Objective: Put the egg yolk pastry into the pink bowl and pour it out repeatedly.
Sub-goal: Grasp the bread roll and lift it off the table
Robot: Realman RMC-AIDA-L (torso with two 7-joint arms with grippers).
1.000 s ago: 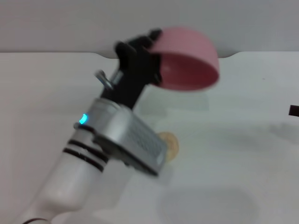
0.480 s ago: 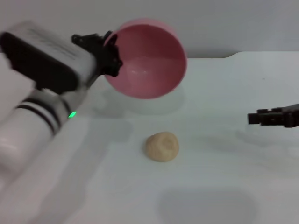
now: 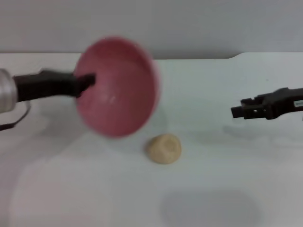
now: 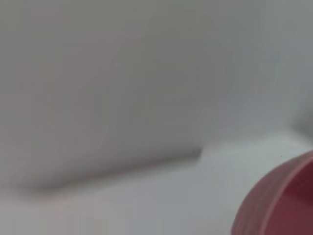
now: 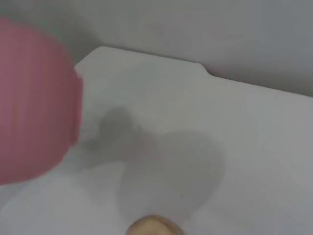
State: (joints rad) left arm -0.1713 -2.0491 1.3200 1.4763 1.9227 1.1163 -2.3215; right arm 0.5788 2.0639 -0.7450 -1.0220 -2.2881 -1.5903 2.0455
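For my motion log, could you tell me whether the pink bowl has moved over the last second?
Yes. The pink bowl, held by the left gripper, has dropped and swung left, now closer to the unmoved egg yolk pastry.

The pink bowl (image 3: pixel 117 87) has been swung leftward and lower by the left gripper (image 3: pixel 87 81); the right gripper (image 3: pixel 236 111) has been advanced inward.

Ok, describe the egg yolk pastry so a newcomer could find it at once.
Start at the white table and find the pink bowl, held tipped in the air by the left hand. Just below the bowl's lower right edge, the egg yolk pastry sits on the table: a small tan dome, the only thing lying there.
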